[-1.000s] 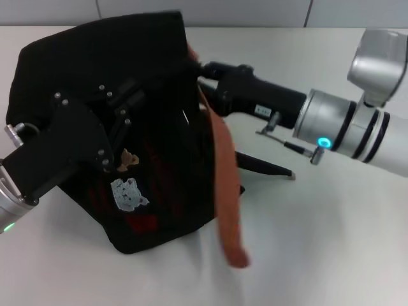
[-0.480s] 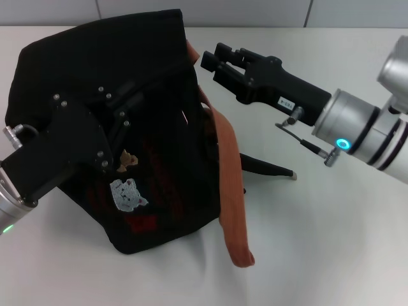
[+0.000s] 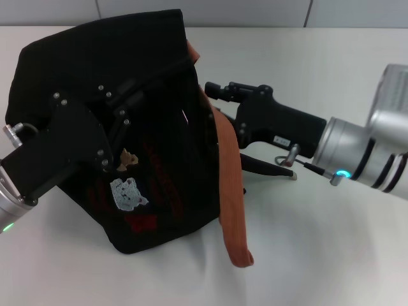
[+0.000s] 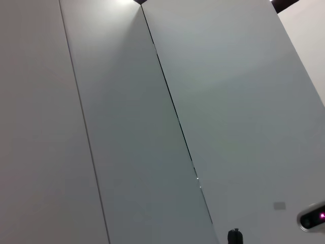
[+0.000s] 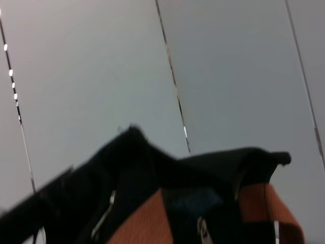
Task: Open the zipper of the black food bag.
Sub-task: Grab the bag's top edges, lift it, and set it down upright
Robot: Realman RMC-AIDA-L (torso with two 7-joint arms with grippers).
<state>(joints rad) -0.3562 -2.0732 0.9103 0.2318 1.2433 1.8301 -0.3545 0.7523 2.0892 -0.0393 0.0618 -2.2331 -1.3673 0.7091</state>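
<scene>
Nearest, an orange-brown handle [image 3: 231, 191] hangs down the right side of the black food bag [image 3: 115, 83], its end lying on the white bench [image 3: 319, 255]. Bear patches [image 3: 129, 193] show on the bag's near face. The left pincer [image 3: 118, 111] presses on the bag's left face; its fingers are nearly closed; whether they are clamped on the bag cannot be told. The right pincer [image 3: 213, 90] reaches in from the right, narrow, its tips just beside the bag's upper right edge by the handle. The zipper cannot be made out.
</scene>
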